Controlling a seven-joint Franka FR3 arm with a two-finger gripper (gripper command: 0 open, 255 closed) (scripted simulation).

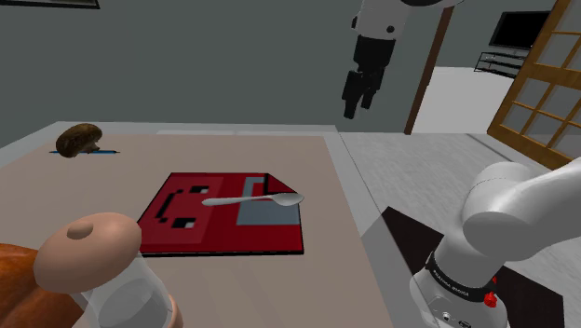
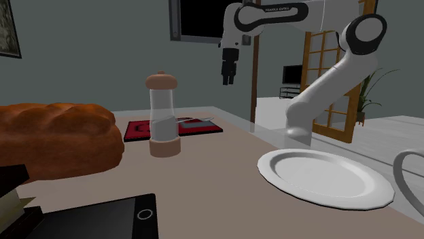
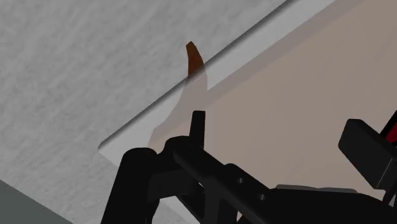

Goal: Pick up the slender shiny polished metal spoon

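Observation:
A slender silver spoon [image 1: 253,199] lies flat on a red and black book [image 1: 186,233] in the middle of the beige table, bowl toward the shoulder view's right. In the second exterior view the spoon [image 2: 196,123] shows behind the shaker. My black gripper [image 1: 358,107] hangs high in the air, above and beyond the table's far right corner, well away from the spoon. From the second exterior view the gripper [image 2: 229,81] points down. Its fingers [image 3: 198,124] stand apart, open, with nothing between them.
A clear shaker with a tan cap [image 1: 107,270] and a brown bread loaf [image 2: 54,139] stand near the front. A brown lump [image 1: 79,139] and a blue pen sit at the far left. A white plate [image 2: 323,175] and a black tablet [image 2: 102,217] also lie on the table.

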